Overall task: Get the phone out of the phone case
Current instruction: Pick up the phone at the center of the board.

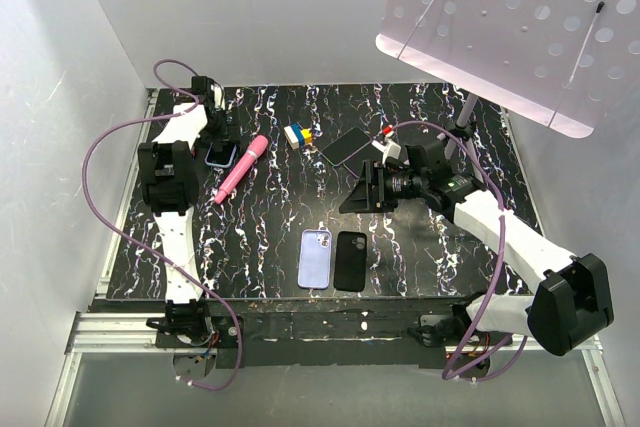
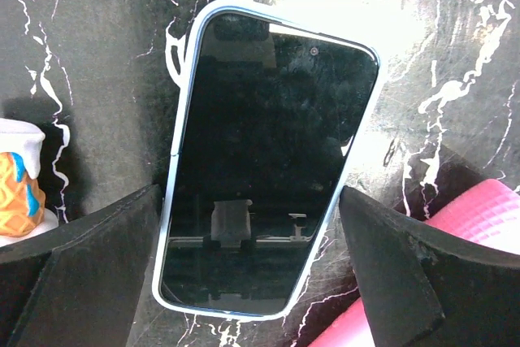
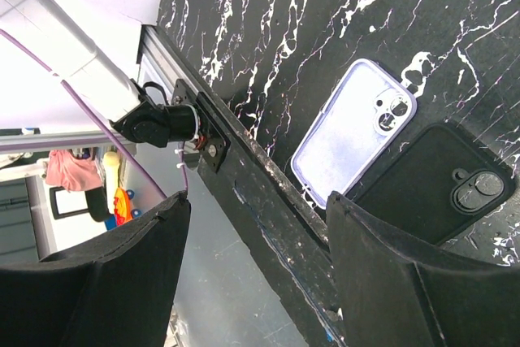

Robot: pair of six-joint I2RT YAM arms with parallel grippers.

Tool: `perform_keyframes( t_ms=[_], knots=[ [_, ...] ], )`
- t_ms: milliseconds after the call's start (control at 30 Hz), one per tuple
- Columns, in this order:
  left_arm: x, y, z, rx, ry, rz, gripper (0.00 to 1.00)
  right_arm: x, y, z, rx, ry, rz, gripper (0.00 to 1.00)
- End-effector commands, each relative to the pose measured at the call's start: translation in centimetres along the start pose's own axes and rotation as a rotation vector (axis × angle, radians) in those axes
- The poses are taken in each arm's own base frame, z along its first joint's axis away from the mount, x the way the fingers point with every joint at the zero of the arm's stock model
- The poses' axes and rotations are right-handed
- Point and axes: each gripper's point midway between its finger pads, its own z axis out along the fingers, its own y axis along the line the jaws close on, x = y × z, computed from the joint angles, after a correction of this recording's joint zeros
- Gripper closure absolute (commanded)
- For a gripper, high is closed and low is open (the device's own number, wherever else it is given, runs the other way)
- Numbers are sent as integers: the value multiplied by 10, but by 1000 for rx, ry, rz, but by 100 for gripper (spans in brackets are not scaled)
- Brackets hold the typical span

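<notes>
Far left of the black, white-veined marble-pattern tabletop (image 1: pixel 270 217): left fingers (image 2: pixel 89 258) spread wide, one on each side of the lower end of the black-screened phone in a pale blue case (image 2: pixel 268 160). The phone lies flat, screen up, at the back left; cannot tell whether the fingers touch the case's edges. In the left wrist view an orange-and-blue ice-cream-cone toy (image 2: pixel 16 193) sits on one side of it and a pink ribbed wand-shaped object (image 1: pixel 240 167) just beside it on the other. Next, a small cluster of blue, yellow and white blocks (image 1: pixel 297 135), then a dark phone (image 1: pixel 345 145) lying slantwise. Front centre: a lavender phone case (image 1: pixel 316 257) and a black phone case (image 1: pixel 350 260), open sides up, side by side, camera ends away from the arms. Right fingers (image 3: pixel 390 282) spread, nothing between them, above the tabletop right of centre. A white perforated board (image 1: pixel 520 17) overhangs the back right corner.
</notes>
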Motion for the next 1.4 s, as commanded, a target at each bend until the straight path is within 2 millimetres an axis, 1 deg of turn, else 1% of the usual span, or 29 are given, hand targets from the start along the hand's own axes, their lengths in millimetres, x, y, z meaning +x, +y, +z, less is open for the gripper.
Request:
perform_keyframes(
  t_ms=[0,67,167,233,367,433,500,533,567,600,633,700,800,867,933,1000,1033,1100,1133,1167,1200,1233,1267,1300,1333,1367],
  knots=[
    [17,-2,16,-67,60,43,12,-4,7,-5,-28,-30,-26,26],
    [19,0,18,-86,66,48,23,-4,8,-5,-29,-32,-23,26],
    [20,5,15,-132,72,50,47,-5,8,-5,-25,-36,-21,26],
    [14,8,6,-159,51,40,60,-6,8,-6,-22,-40,-20,26],
    [-11,21,-32,-261,-35,-11,91,-4,8,-6,-24,-33,-4,26],
    [-23,31,-58,-329,-86,-55,99,-2,8,-6,-27,-28,5,26],
    [-31,38,-83,-385,-135,-110,100,-1,8,-6,-23,-32,12,27],
    [-35,39,-98,-396,-164,-132,100,0,7,-7,-19,-35,17,27],
    [-39,38,-114,-396,-198,-162,100,-1,8,-8,-18,-41,16,27],
    [-37,36,-118,-382,-202,-180,100,-1,8,-9,-16,-46,20,27],
    [-41,32,-134,-359,-239,-200,100,-2,10,-10,-18,-51,22,27],
    [-39,23,-152,-307,-268,-242,100,-3,12,-11,-18,-57,32,27],
    [-33,3,-175,-187,-294,-285,100,-4,14,-12,-15,-67,47,27],
    [-29,-17,-191,-69,-318,-303,100,-5,14,-10,-15,-69,64,27],
    [-23,-45,-209,100,-327,-317,100,-4,15,-9,-20,-61,87,27],
    [-6,-77,-221,289,-324,-337,100,-7,16,-8,-16,-69,93,28],
    [0,-93,-232,380,-337,-345,100,-8,15,-6,-8,-71,107,28],
    [20,-121,-245,529,-329,-373,100,-14,20,-4,-8,-76,126,31],
    [29,-133,-252,565,-318,-395,100,-16,25,-3,-15,-72,124,34],
    [43,-145,-252,592,-285,-422,100,-17,31,0,-17,-71,111,34],
    [54,-157,-261,632,-269,-455,100,-14,38,6,-18,-63,89,34],
    [70,-172,-264,665,-234,-485,100,-13,46,12,-21,-63,48,34],
    [84,-183,-264,686,-204,-526,100,-9,53,21,-12,-56,15,34],
    [96,-196,-271,717,-196,-546,100,-6,58,29,0,-54,-6,34],
    [108,-206,-272,734,-182,-586,100,-3,61,36,13,-54,-23,34],
    [119,-217,-278,760,-167,-617,100,-3,61,43,36,-68,-29,34]
  ],
)
